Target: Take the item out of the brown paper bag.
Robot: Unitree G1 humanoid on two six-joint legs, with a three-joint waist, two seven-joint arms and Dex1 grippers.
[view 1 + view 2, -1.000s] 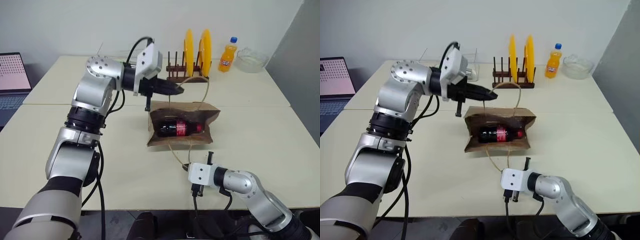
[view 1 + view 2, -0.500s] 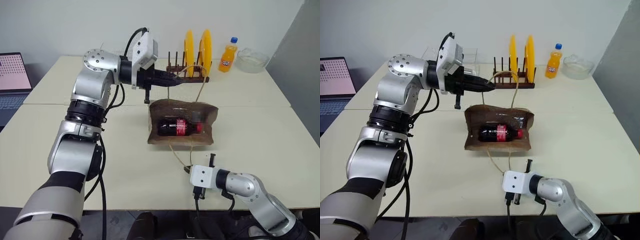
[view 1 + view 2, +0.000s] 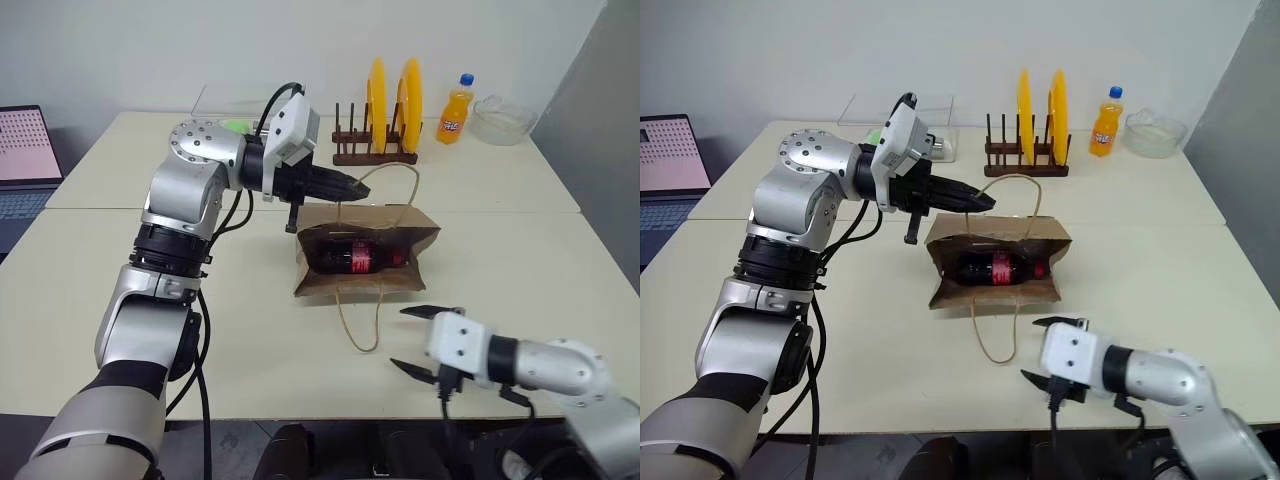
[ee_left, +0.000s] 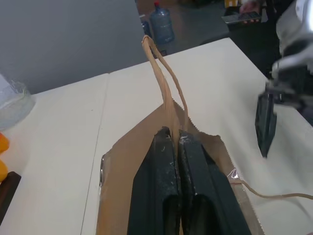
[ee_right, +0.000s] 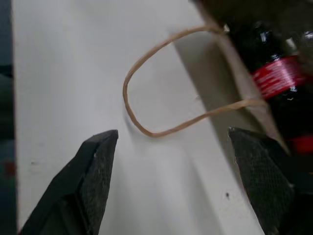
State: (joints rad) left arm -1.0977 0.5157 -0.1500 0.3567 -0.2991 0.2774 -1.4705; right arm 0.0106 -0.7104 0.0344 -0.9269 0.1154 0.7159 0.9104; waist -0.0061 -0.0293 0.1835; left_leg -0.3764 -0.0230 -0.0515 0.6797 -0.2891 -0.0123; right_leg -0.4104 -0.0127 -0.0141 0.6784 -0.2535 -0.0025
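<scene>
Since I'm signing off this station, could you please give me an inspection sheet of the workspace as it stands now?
Surface: pale table, two tops joined by a seam.
Job's things: brown paper bag lying on its side, mouth facing the near table edge; cola bottle inside; lower handle loose on the table.
Clutter: plate rack with two yellow plates, orange soda bottle, glass bowl, clear container.
Grippers: left gripper shut on the bag's upper handle; right gripper open, empty, near the lower handle.
Cables: black cables along both arms.
Surroundings: laptop at far left, grey wall.
</scene>
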